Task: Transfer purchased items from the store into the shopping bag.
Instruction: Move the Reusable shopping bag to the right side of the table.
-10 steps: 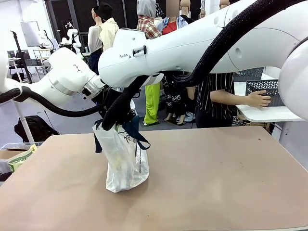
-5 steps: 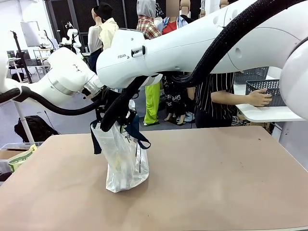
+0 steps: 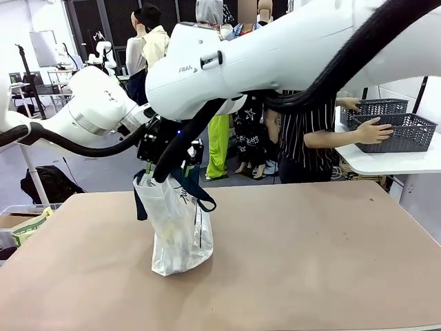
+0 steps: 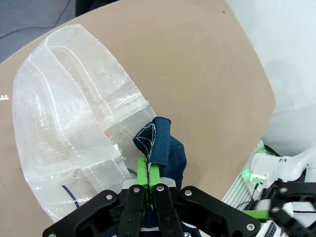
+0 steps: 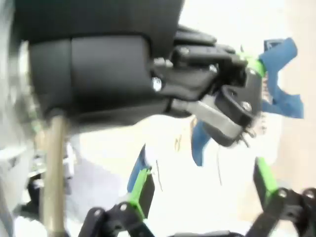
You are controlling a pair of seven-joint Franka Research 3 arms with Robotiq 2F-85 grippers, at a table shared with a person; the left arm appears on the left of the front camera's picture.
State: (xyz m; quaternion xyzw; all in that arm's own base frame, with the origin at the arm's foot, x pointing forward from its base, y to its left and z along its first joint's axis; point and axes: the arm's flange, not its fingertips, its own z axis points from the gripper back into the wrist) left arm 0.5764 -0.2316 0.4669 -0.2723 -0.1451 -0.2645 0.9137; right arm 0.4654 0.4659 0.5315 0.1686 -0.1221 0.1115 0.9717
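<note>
The shopping bag stands on the table, translucent white with navy handles, and pale yellowish goods show faintly through its lower part. My left gripper is shut on one navy handle and holds the bag's mouth up; the bag hangs below it. My right gripper is open just above the bag's mouth, its green-padded fingers spread wide with nothing between them. It faces my left gripper and the blue handle. At the far right a person's hand rests on the store, a dark grey lattice basket.
A second grey basket sits behind the first on a white side table. My right arm's big white link spans the upper picture. The tan table stretches to the right of the bag. A bin with packets sits at the left edge.
My right gripper has opened and risen off the bag's mouth as its arm lifted. More of the grey basket now shows at the right. My left gripper still holds the handle.
</note>
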